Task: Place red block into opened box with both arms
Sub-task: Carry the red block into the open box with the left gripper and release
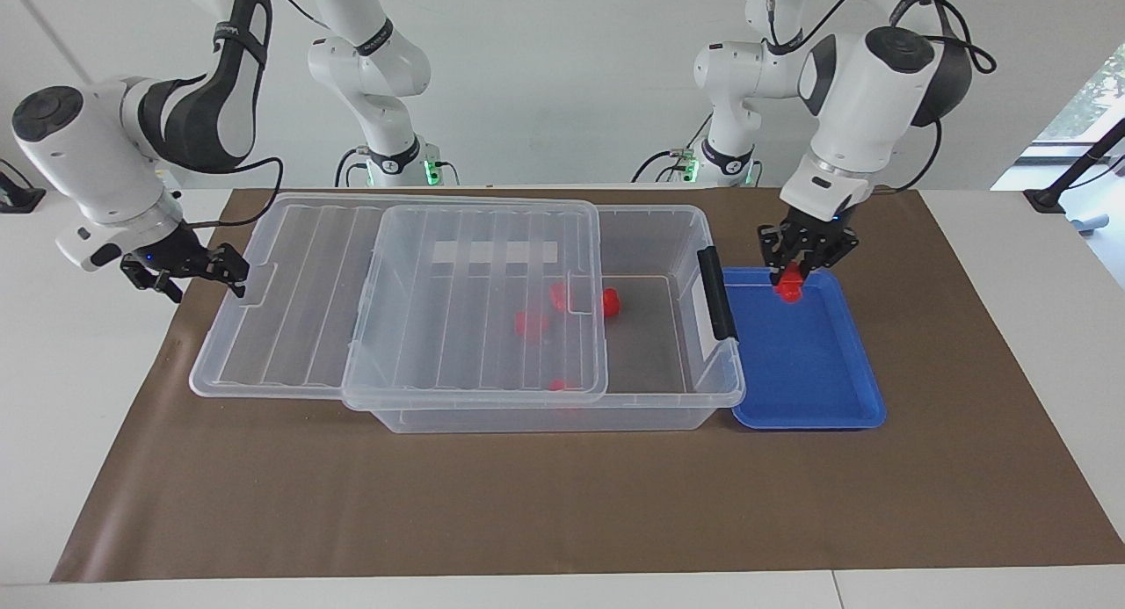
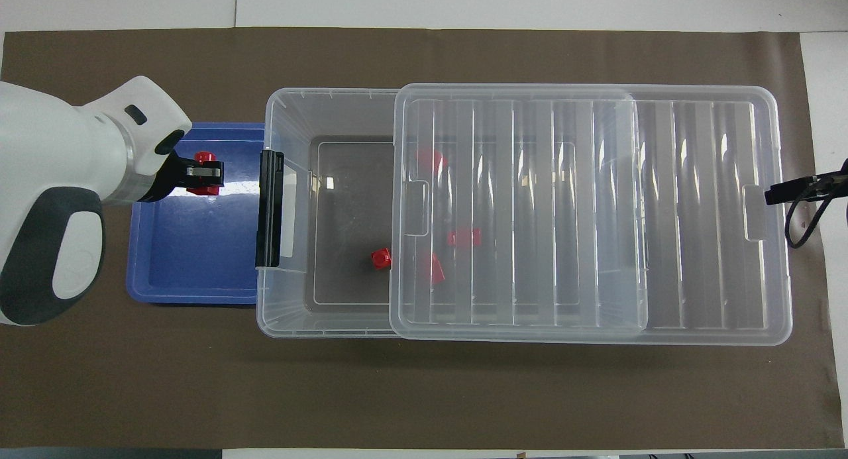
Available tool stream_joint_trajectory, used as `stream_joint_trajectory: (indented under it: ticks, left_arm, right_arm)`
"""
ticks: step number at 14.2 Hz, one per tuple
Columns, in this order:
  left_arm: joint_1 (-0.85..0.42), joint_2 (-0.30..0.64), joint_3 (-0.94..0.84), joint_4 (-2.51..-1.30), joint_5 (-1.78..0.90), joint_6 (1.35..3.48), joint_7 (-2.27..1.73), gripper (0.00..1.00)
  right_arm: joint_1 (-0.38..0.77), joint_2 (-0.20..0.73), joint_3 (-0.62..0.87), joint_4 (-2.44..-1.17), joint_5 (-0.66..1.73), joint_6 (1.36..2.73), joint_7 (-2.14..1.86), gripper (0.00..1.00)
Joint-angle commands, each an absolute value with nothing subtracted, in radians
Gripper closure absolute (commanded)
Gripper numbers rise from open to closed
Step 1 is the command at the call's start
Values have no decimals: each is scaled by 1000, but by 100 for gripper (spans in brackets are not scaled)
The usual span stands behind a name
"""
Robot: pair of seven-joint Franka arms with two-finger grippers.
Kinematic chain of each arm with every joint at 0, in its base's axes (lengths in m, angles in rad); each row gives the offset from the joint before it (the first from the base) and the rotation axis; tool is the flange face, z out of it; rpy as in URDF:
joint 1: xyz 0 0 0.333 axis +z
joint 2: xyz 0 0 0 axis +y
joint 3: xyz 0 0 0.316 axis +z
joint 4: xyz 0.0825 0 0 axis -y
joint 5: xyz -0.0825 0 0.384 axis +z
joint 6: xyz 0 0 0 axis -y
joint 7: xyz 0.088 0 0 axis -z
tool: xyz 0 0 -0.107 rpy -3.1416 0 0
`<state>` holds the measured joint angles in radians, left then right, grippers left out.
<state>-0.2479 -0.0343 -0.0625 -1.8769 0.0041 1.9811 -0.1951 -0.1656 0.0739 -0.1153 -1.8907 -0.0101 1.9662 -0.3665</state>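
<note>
red block (image 1: 791,286) pinched in the left gripper (image 1: 806,256) above the blue tray (image 1: 804,411) — right gripper (image 1: 230,271) spread wide at the lid (image 1: 369,301), leaving the box (image 1: 694,398) open.

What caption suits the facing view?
Left gripper lifts a red block over the blue tray beside the half-open box.

Mat (image 1: 545,495): you have a brown sheet over most of the white table (image 1: 1055,266), whose bare edges show at both ends and along the edge farthest from the robots.
Tray (image 1: 826,398): you see a shallow blue tray flat on the mat at the left arm's end, its one side touching or just beside the clear bin's latched end; its floor is bare where it shows.
Wall (image 1: 562,82): plain white.
Window (image 1: 1099,90): you catch greenery through it.
</note>
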Motion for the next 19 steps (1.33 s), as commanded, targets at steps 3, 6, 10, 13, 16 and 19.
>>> stream_joint_trajectory:
  ticks: [3,6,10,13,16,19]
  left_arm:
    - [-429,56,-54,-1859,107,2069,-451,100]
    - [-471,122,-57,-1859,110,2149,-511,100]
    - [-483,230,-57,-1867,110,2285,-520,100]
    - [-483,280,-57,-1876,110,2332,-522,100]
    - [-491,342,-57,-1878,114,2367,-522,100]
    - [-492,362,-57,-1916,114,2411,-517,100]
  right_arm:
    - [-181,67,-95,-1869,-2,1956,-393,0]
    - [-181,80,-71,-1784,0,1866,-353,0]
    - [-179,75,23,-1628,-2,1657,-182,0]
    - [-176,57,99,-1598,-11,1553,-51,0]
    - [-172,8,139,-1608,-20,1485,15,0]
    - [-161,2,140,-1618,-20,1546,21,0]
